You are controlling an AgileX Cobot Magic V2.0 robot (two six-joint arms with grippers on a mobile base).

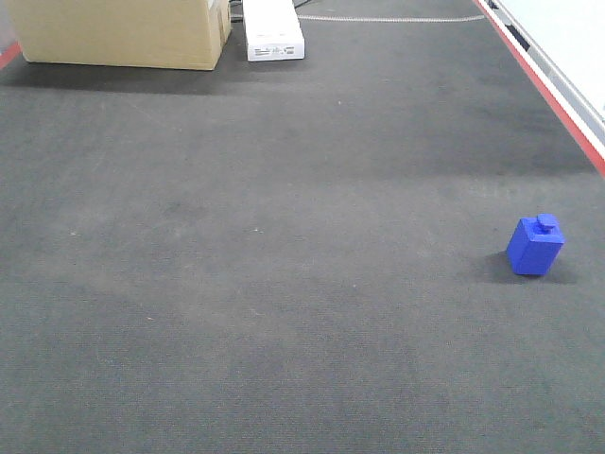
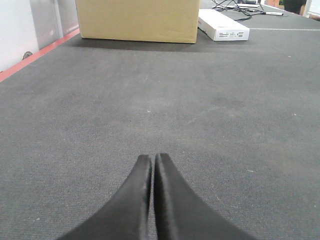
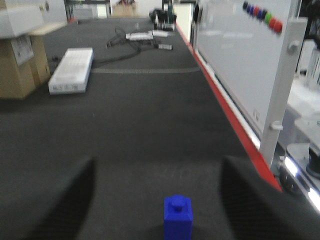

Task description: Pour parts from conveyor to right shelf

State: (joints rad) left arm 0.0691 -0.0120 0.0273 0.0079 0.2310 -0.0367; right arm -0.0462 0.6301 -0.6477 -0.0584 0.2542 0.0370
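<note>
- Bright blue small boxy plastic block with a short round stud on top sits on the wide dark grey textured conveyor belt, towards its right side and short of the thin red edge stripe.
- In the front view the block leans slightly and casts a shadow on the belt beside it.
- Right wrist view (blurred): right jaws are spread wide apart, and the block stands on the belt below and beyond them, touching neither.
- Left wrist view: left jaws are pressed together with nothing between them, well above bare belt.
- At the far end of the belt a tan cardboard box stands at the left. A flat white rectangular carton lies just beside it.
- A white side rail runs outside the red stripe.
- Dark cables lie on the belt beyond the carton.
- A white panel with coloured round magnets stands along the right edge.
</note>
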